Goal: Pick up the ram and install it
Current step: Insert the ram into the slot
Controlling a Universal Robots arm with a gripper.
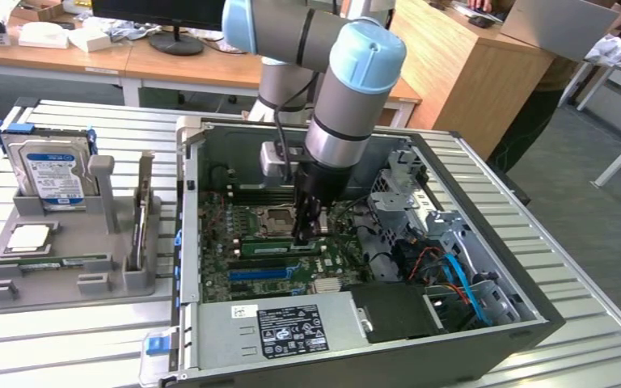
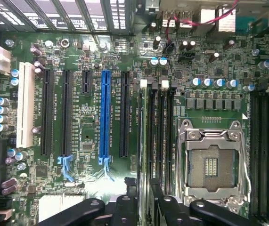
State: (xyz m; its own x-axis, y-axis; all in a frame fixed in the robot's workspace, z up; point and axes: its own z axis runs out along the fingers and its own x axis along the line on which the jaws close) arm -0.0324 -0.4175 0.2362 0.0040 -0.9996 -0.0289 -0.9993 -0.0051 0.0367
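The ram (image 2: 143, 136) is a thin green stick seen edge-on, standing in one of the black memory slots of the motherboard (image 2: 77, 61), beside the CPU socket (image 2: 212, 165). My gripper (image 2: 142, 192) straddles the near end of the stick, one dark finger on each side with a small gap to the board edge, so it stands open. In the exterior view the gripper (image 1: 308, 236) points straight down into the open computer case (image 1: 526, 275), its tips at the memory slots in the middle of the motherboard (image 1: 235, 242).
A grey holder (image 1: 127, 279) at the exterior view's left carries a hard drive (image 1: 52, 174), a square silver CPU (image 1: 30, 236) and another green stick (image 1: 46, 263). Cables and a drive cage (image 1: 429, 218) crowd the case's right side. A blue slot (image 2: 106, 113) lies beside the memory slots.
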